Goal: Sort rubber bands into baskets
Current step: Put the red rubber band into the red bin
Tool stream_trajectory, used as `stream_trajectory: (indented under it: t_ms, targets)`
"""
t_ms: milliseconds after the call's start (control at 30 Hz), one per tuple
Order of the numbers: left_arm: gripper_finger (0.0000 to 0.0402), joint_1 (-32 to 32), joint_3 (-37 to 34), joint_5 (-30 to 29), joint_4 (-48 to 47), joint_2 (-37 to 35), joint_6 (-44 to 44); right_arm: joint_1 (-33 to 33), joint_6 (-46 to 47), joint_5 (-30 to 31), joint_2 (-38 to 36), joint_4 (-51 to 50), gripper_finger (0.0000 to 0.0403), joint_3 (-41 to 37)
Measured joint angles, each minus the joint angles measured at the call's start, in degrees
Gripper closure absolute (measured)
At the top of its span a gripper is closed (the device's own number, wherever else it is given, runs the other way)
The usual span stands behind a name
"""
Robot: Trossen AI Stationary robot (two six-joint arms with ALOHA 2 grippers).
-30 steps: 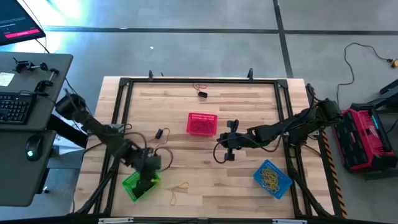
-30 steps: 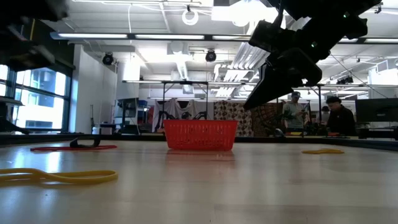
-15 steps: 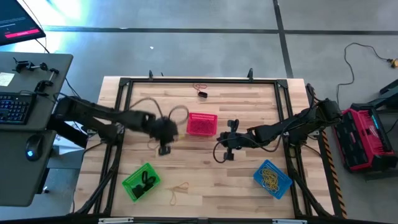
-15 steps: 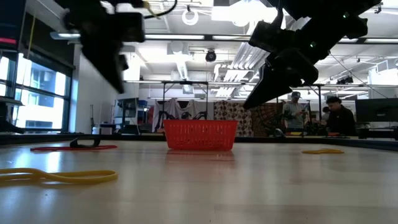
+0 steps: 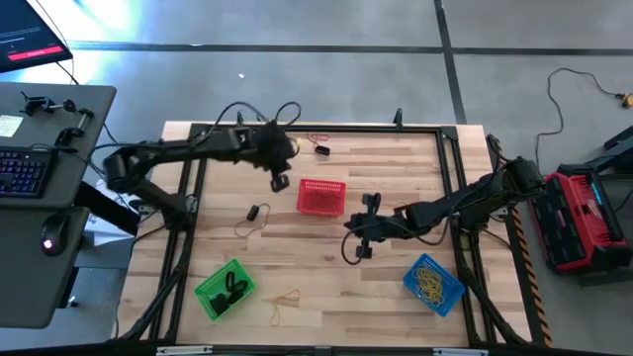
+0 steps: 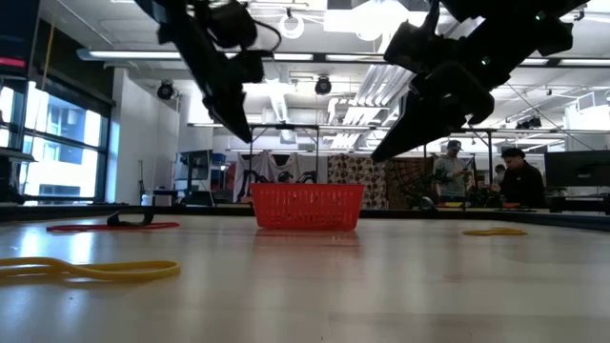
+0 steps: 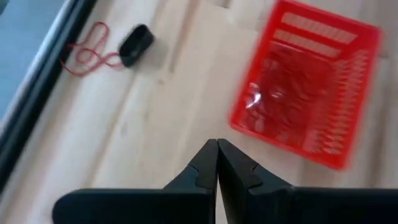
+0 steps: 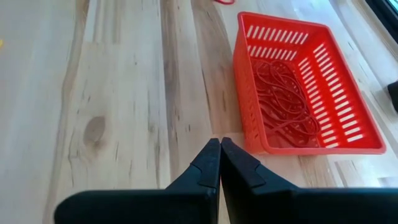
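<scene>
My left gripper (image 5: 280,183) hangs shut and empty above the table, just left of the red basket (image 5: 320,198), which holds red rubber bands (image 8: 281,93). My right gripper (image 5: 358,249) is shut and empty too, right of that basket and above the wood. The green basket (image 5: 225,289) at the near left holds black bands. The blue basket (image 5: 433,282) at the near right holds yellow bands. A red band (image 7: 90,53) and a black band (image 7: 135,45) lie flat near the far edge. A black band (image 5: 255,212) and a yellow band (image 5: 287,297) lie loose on the left half.
A black frame rail (image 5: 316,128) runs round the table top. In the low view a yellow band (image 6: 91,272) lies close to the camera and another yellow band (image 6: 494,232) lies at the right. People sit in the room behind the table.
My left gripper has swung from above the green basket toward the far edge and the right, rising a little and turning, and now hangs beside the red basket. Black bands show in the green basket where it was. My right arm has kept still.
</scene>
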Motion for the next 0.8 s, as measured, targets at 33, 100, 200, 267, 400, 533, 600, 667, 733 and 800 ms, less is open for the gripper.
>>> stream_trajectory:
  t_ms: [33,100,200,267,400,533,600,667,733,800]
  targets:
    - [0.0401,1.0,1.3,0.1,0.1,1.7,1.1,0.2,0.0,0.0,0.0,0.0,0.0403,0.0]
    - [0.0401,2.9,4.2,1.3,-0.1,5.2,3.1,0.3,0.2,0.0,0.0,0.0,0.0403,0.0]
    - [0.0401,5.8,8.9,4.6,-1.4,10.4,5.7,0.7,0.5,0.0,0.0,-0.1,0.0403,0.0]
    - [0.0401,7.2,11.9,5.2,-2.1,13.9,6.9,0.9,0.5,0.0,0.0,-0.1,0.0403,0.0]
    - [0.0401,9.6,17.8,5.6,-3.0,20.6,9.1,1.1,0.6,0.0,0.0,-0.1,0.0403,0.0]
    - [0.0401,11.5,22.5,5.7,-3.4,26.2,10.7,1.1,0.5,0.0,0.1,-0.1,0.0403,0.0]
    - [0.0401,12.4,24.5,5.7,-3.4,28.5,11.5,1.1,0.6,0.1,0.2,-0.1,0.0403,0.0]
    - [0.0399,13.2,26.1,5.7,-3.2,30.6,11.6,1.1,0.5,0.0,0.2,-0.1,0.0403,0.0]
    - [0.0391,13.7,27.2,5.7,-3.3,32.5,11.8,1.1,0.5,0.1,0.2,-0.1,0.0403,0.0]
    - [0.0378,14.2,28.1,5.6,-3.5,34.2,12.1,1.1,0.5,0.1,0.2,-0.2,0.0403,0.0]
